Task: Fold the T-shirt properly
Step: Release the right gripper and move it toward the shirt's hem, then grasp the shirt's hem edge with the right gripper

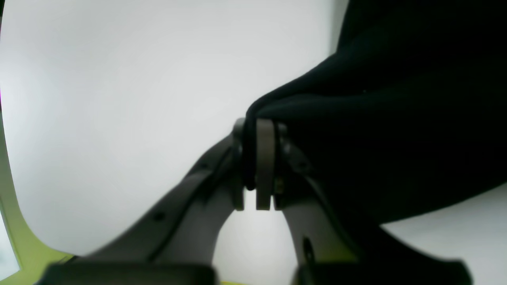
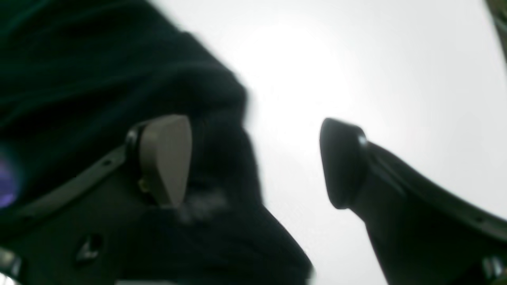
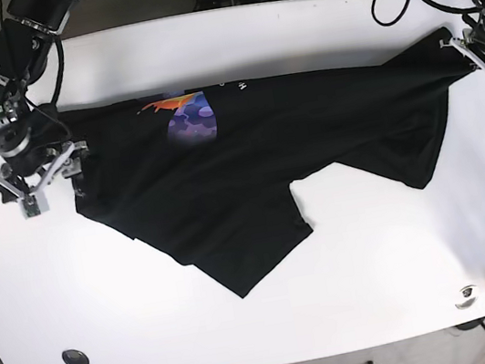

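White glossy table (image 3: 273, 316), black T-shirt (image 3: 309, 134) stretched across it between both arms.
Left pincer (image 1: 259, 166) at 3 o'clock pinches a bunched cloth edge, likely keeping it taut; right pincer (image 2: 253, 162) at 9 o'clock is spread, both pads in the air above soft matte fabric, nothing clamped.
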